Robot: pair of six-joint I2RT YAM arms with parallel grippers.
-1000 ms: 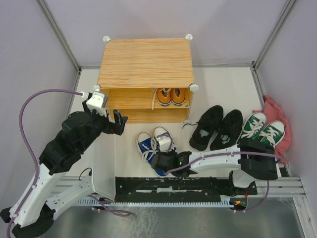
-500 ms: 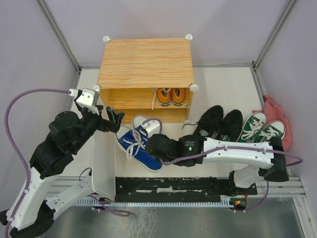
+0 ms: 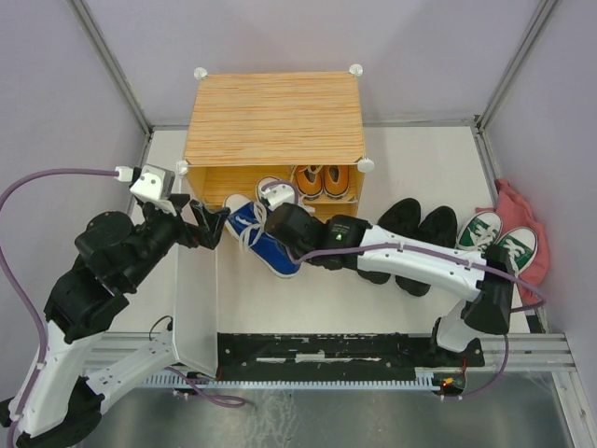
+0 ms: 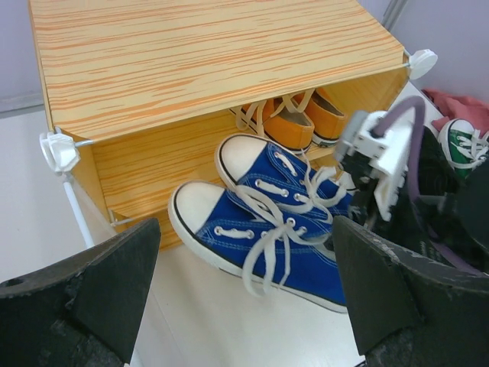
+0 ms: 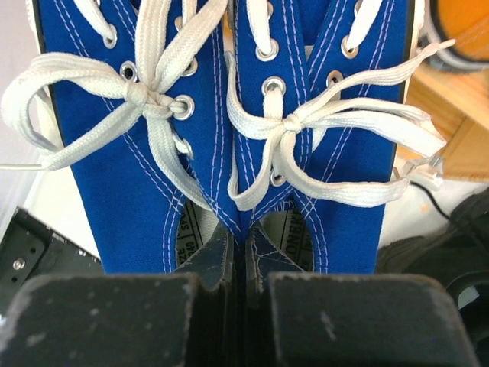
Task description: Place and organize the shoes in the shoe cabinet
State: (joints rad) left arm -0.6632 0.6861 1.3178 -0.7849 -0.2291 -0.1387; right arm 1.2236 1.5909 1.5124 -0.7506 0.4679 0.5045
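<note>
My right gripper (image 3: 284,227) is shut on the pair of blue sneakers (image 3: 250,233), pinching the two inner walls together (image 5: 238,248). The blue pair (image 4: 267,222) hangs toes-first at the lower opening of the shoe cabinet (image 3: 273,117), left of the orange sneakers (image 3: 323,180) on the shelf. Black ankle boots (image 3: 424,233) and green sneakers (image 3: 494,241) lie on the floor to the right, the boots partly under my right arm. My left gripper (image 3: 211,224) is open with nothing in it, just left of the blue pair (image 4: 244,283).
The cabinet's white door (image 3: 196,308) lies swung open toward me, below my left gripper. A pink cloth (image 3: 522,210) is bunched against the right wall behind the green sneakers. A black rail (image 3: 326,347) runs along the near edge.
My right gripper closed on the blue pair and carried it from the floor near the rail back and left to the cabinet's opening. My left arm drew slightly left.
</note>
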